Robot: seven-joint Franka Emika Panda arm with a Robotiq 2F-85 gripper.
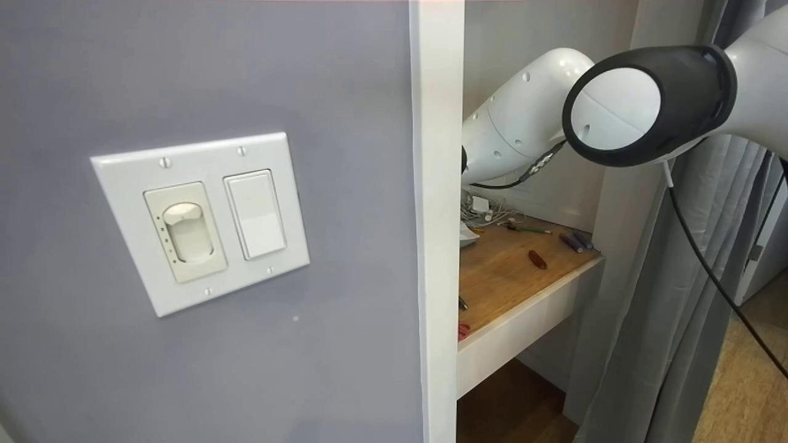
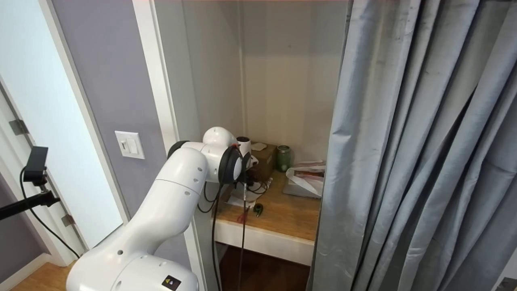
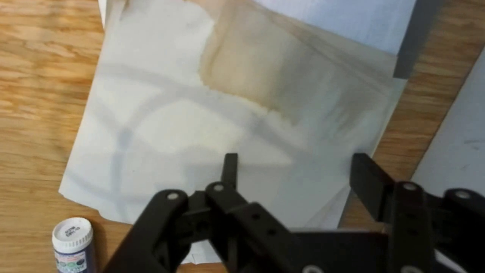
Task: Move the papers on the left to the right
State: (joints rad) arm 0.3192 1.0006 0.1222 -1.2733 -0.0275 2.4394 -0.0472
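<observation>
The papers [image 3: 163, 113] are pale, stained sheets lying partly over one another on the wooden shelf, and they fill most of the wrist view. They also show on the left part of the shelf in an exterior view [image 2: 241, 199], partly behind the arm and cables. My gripper [image 3: 295, 157] is open over the papers with nothing between its fingers. Its right fingertip is near the papers' right edge. I cannot tell whether the fingertips touch the sheets. The arm mostly hides the gripper in an exterior view, and the wall hides gripper and papers in the remaining view.
A white-capped bottle [image 3: 72, 244] stands beside the papers. A brown box [image 2: 264, 161], a green jar [image 2: 284, 158] and a plastic bag [image 2: 309, 180] are farther back. Green tape [image 2: 258, 209] and red scissors [image 2: 242, 217] lie near the front. A grey curtain [image 2: 375, 145] hangs on the right.
</observation>
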